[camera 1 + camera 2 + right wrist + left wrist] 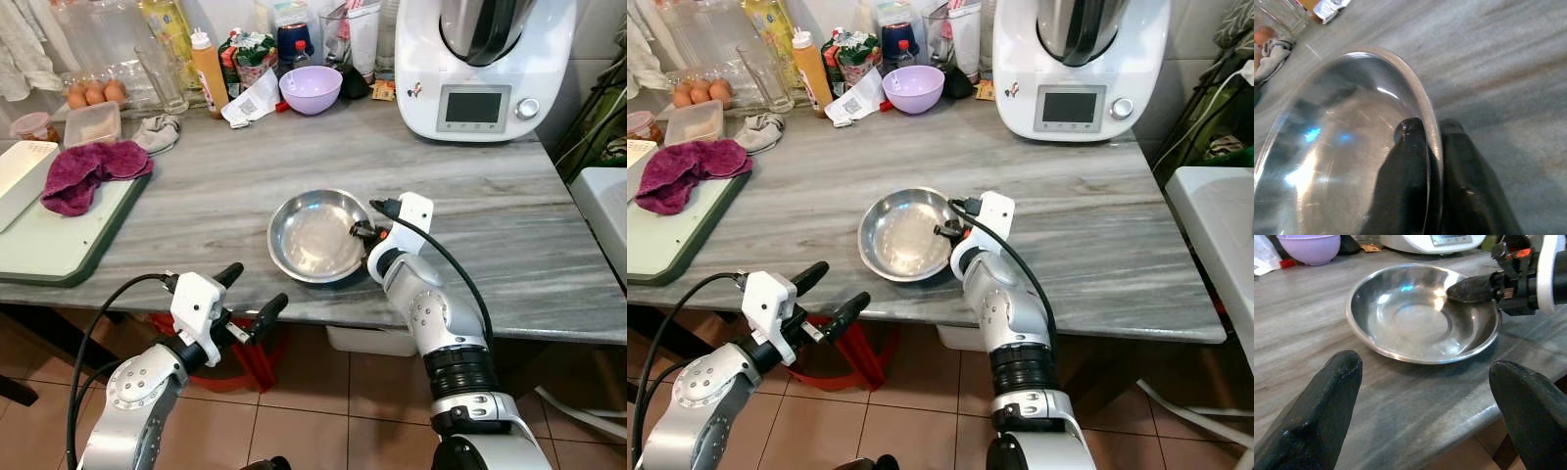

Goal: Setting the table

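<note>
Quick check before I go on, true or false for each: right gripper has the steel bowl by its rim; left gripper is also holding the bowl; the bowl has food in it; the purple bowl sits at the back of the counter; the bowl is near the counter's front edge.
1. The right gripper clamps the rim of the steel bowl. True: one finger inside, one outside.
2. The left gripper holds the bowl too. False: its jaws are open, off the counter's front edge, touching nothing.
3. The bowl holds food. False: it is empty.
4. The purple bowl sits at the back. True.
5. The steel bowl is near the front edge. True.
</note>
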{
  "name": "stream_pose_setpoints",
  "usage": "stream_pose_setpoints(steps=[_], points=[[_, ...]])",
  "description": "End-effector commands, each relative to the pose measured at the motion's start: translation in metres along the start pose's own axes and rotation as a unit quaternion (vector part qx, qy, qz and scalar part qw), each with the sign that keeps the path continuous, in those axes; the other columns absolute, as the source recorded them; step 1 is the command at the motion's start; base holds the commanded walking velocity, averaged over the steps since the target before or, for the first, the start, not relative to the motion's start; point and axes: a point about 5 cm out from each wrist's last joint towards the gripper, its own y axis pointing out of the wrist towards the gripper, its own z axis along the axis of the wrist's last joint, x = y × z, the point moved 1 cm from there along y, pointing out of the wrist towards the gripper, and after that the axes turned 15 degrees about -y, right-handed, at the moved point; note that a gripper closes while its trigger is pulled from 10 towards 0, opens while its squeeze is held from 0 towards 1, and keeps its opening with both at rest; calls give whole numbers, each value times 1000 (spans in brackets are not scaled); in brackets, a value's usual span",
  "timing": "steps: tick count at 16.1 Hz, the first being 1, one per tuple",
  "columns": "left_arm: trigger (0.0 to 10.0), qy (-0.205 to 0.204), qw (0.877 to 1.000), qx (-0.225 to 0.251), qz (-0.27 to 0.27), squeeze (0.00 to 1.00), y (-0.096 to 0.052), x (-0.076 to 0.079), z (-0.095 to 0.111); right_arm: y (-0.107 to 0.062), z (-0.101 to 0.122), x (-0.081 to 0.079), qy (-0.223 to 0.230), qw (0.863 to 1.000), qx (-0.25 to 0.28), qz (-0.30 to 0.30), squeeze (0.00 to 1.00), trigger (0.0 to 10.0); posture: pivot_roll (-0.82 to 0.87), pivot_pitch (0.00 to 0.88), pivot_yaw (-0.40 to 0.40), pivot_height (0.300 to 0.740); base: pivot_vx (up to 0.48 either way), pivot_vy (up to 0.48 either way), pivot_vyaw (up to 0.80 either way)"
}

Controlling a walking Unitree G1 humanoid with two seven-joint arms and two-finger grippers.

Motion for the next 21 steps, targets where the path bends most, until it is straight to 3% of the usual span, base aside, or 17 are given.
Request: stream_pose_setpoints(steps=[1, 3, 4, 5, 6, 12, 15, 16, 17, 21], points=[[10000, 6, 1000, -4, -8, 0, 1, 0, 0, 4, 5, -9, 7, 1000, -2, 12, 729, 10000, -127, 102, 86, 740, 0, 0, 0], [10000, 6, 1000, -4, -9, 0, 1, 0, 0, 5, 4, -10, 5, 1000, -6, 14, 729, 10000, -127, 102, 86, 740, 0, 0, 0], [10000, 5, 1000, -4, -11, 0, 2, 1, -1, 7, 3, -12, 4, 1000, -8, 15, 875, 10000, -127, 101, 85, 740, 0, 0, 0], [10000, 5, 1000, -5, -11, 0, 2, 1, -2, 7, 3, -12, 4, 1000, -8, 15, 886, 10000, -126, 99, 84, 740, 0, 0, 0], [10000, 5, 1000, -5, -13, 0, 3, 2, -3, 8, 3, -12, 5, 1000, -7, 15, 1000, 10000, -126, 99, 84, 740, 0, 0, 0], [10000, 6, 1000, -5, -12, 0, 3, 3, -5, 6, 17, -9, 18, 999, 35, 16, 1000, 10000, -124, 99, 84, 740, 0, 0, 0], [10000, 5, 1000, 2, -5, 0, 3, 3, -4, -10, 43, -2, -28, 990, 138, -4, 1000, 10000, -122, 100, 86, 740, 0, 0, 0], [10000, 4, 1000, 4, -4, 0, 3, 3, -4, -12, 45, -1, -40, 988, 147, -6, 1000, 10000, -122, 100, 86, 740, 0, 0, 0], [10000, 0, 1000, 12, 2, 0, 5, 3, -2, -22, 50, 3, -78, 981, 176, -17, 1000, 10000, -125, 101, 84, 740, 0, 0, 0], [10000, -13, 998, 50, 30, 0, 15, 5, 10, -45, 41, 20, -120, 971, 197, -55, 1000, 10000, -132, 99, 84, 740, 0, 0, 0]])
